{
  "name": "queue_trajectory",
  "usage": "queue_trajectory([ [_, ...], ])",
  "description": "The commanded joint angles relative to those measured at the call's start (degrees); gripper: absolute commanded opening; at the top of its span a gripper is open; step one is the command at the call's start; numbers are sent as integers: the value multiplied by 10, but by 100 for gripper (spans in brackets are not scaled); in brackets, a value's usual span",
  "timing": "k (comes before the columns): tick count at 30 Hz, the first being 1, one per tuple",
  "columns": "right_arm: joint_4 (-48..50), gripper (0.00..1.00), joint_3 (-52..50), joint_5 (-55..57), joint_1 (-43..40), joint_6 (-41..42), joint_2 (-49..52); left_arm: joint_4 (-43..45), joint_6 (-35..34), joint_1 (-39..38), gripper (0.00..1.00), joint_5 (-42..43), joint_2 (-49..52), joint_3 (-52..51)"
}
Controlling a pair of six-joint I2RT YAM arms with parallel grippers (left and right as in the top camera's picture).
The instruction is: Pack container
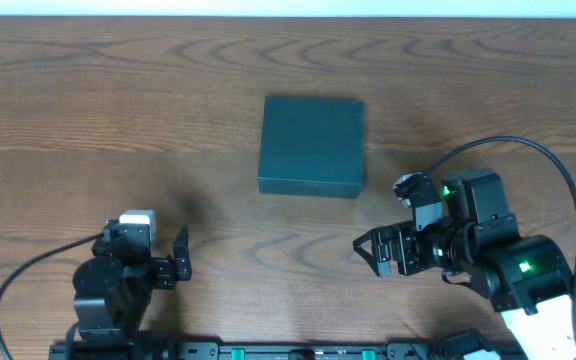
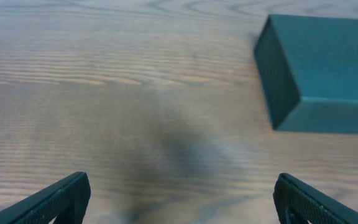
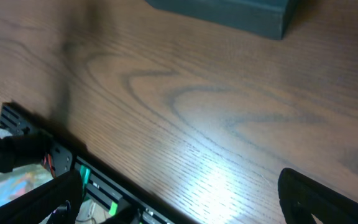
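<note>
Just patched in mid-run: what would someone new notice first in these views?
The dark square container sits closed near the middle of the wooden table, standing out sharply against the pale grain. Nearer the front edge, the left end effector and the right end effector are both open and empty, one to either side and apart from the container.

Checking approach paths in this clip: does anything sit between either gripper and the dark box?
Nothing visible does. Only tabletop lies between the left gripper, the right gripper and the container; both grippers are open and apart from it.
</note>
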Motion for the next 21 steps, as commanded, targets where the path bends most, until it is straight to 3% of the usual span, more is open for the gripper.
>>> queue_trajectory([
  [1, 0, 99, -1, 0, 3, 6, 0, 25, 6, 17, 95, -8, -39, -45],
  [13, 0, 99, -1, 0, 3, 6, 0, 83, 6, 35, 95, -17, -129, -154],
  [21, 0, 99, -1, 0, 3, 6, 0, 85, 6, 35, 95, -18, -128, -154],
])
